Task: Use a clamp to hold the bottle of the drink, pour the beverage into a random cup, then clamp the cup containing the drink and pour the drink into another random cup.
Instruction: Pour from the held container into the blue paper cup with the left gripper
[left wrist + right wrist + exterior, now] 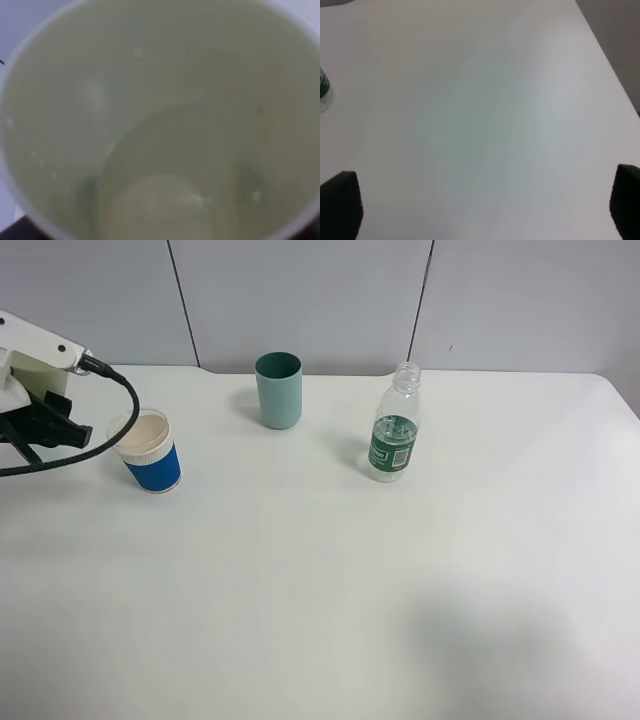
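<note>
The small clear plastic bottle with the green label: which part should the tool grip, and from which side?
Probably take the small clear plastic bottle by its green-labelled middle, level, from the right of the high view. It stands upright and seems uncapped, so a side grip keeps it vertical, and the teal straight-sided cup is on its other side.

The high camera stood off the arms and looked steeply down across the white table (320, 620) toward the grey wall panels (300, 290) behind it, far enough back to take in most of the tabletop. The left wrist camera sat almost inside the pale yellow-green cup (160, 100), whose blurred interior filled its frame. The right wrist camera looked obliquely over bare table past the right gripper (485, 210) — sharing with the high view only tabletop and a sliver of the bottle (323, 92).
</note>
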### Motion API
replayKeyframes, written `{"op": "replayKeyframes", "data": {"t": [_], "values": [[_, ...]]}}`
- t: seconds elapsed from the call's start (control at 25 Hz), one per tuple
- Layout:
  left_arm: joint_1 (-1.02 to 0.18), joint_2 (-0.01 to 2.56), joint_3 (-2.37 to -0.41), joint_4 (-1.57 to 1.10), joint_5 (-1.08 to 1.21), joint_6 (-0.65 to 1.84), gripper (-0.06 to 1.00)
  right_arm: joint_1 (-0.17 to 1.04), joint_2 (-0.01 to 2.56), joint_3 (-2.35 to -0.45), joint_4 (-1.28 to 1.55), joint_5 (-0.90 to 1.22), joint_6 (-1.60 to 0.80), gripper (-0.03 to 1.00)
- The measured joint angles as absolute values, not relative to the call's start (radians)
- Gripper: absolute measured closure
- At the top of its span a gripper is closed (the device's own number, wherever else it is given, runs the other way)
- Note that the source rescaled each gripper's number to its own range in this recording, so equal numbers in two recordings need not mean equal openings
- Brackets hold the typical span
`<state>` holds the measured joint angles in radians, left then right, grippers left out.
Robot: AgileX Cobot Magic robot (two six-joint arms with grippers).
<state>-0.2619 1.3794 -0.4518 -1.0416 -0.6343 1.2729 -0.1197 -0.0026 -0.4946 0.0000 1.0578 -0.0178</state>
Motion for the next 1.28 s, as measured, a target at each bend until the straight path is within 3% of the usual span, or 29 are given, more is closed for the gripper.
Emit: {"op": "replayKeyframes", "data": {"t": [0.72,1.28], "values": [[-0.358,1.500,-0.471,-1.093,-0.765,1.529,0.92,-0.120,-0.003,-0.495,0.000,1.058,-0.018,-0.03],[-0.361,1.541,-0.471,-1.036,-0.840,1.661,0.92,-0.120,-0.003,-0.495,0.000,1.058,-0.018,-0.03]]}}
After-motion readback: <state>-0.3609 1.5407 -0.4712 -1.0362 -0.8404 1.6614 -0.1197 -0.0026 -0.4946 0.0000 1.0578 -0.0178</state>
